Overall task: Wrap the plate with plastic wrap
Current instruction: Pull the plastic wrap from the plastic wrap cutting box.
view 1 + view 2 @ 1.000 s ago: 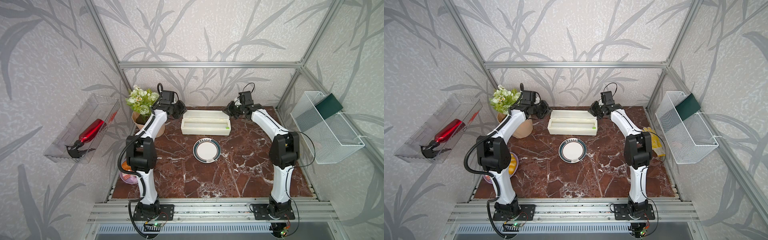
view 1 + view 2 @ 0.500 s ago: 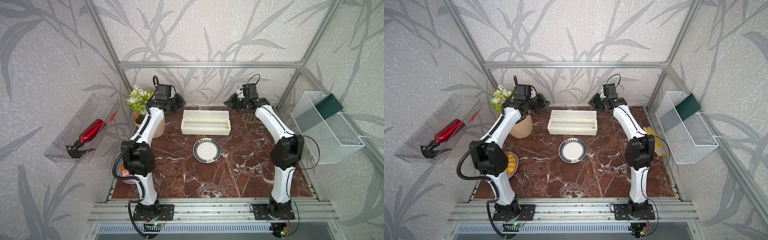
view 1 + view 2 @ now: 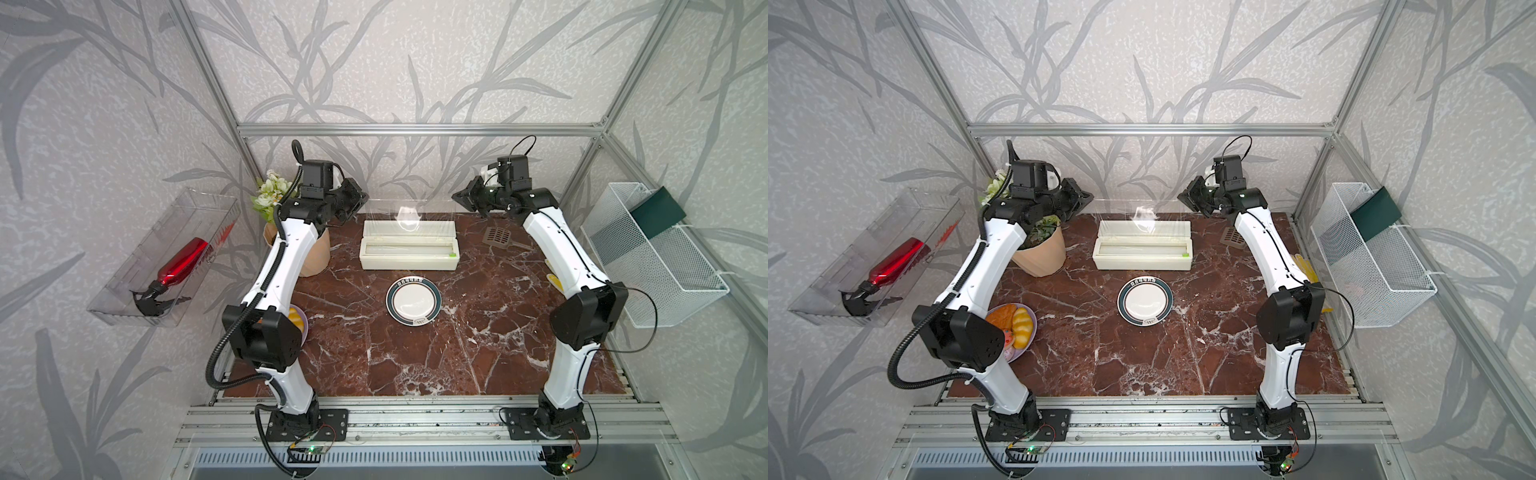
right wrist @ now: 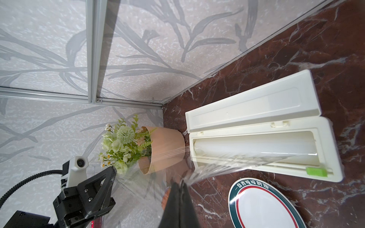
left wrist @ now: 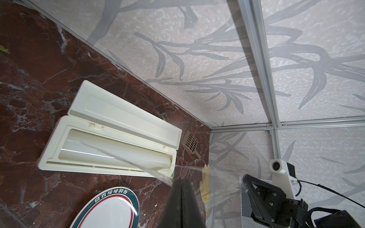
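Observation:
The plate [image 3: 413,300] [image 3: 1145,301], white with a teal rim, lies flat in front of the open cream dispenser box [image 3: 409,251] [image 5: 110,144]. A sheet of plastic wrap [image 3: 409,216] [image 5: 217,181] [image 4: 207,169] rises from the roll in the box and stretches taut between both grippers, high above the box. My left gripper [image 3: 360,199] [image 5: 181,180] is shut on the film's left corner. My right gripper [image 3: 457,196] [image 4: 180,182] is shut on the right corner. The plate's edge shows below each wrist [image 5: 106,209] [image 4: 264,207].
A potted flower [image 3: 307,253] stands left of the box, and a purple plate of bread [image 3: 1013,328] sits by the left arm. A slotted scoop [image 3: 496,237] and a yellow glove [image 3: 1304,266] lie at the right. A wire basket [image 3: 652,249] and a clear bin [image 3: 166,257] hang on the walls.
Both grippers have risen from the box's ends to well above it, drawing the film up off the roll between them.

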Controlling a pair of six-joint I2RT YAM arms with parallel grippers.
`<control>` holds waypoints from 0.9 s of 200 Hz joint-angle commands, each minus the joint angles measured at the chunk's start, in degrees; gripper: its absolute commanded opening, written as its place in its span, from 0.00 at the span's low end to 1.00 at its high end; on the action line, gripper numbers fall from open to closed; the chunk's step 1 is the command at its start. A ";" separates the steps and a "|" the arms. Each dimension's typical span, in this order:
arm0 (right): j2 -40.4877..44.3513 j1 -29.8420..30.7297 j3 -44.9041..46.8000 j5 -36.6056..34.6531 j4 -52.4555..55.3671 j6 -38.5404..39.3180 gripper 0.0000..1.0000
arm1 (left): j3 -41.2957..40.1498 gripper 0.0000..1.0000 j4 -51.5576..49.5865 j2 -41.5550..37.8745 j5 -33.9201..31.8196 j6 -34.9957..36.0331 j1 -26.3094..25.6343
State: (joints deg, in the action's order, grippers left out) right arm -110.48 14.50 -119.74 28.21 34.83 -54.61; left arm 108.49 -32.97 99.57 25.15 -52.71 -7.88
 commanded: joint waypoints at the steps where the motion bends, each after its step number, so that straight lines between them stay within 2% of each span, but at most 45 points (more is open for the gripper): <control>1: 5.07 -0.97 0.93 -0.08 -0.75 0.66 0.00 | 1.70 0.00 0.29 -4.35 -1.73 -0.12 0.32; 46: 8.47 -1.00 2.64 -0.34 -0.19 1.18 0.00 | 2.08 0.00 -0.65 -6.42 -2.17 0.41 0.14; 180: 10.23 -0.99 -2.84 0.96 2.30 0.97 0.00 | 7.61 0.00 -5.38 -9.44 -2.67 0.94 -0.18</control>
State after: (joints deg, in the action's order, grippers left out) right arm -103.11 14.50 -119.26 29.63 36.91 -54.37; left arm 113.30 -39.03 94.45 24.91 -52.10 -8.25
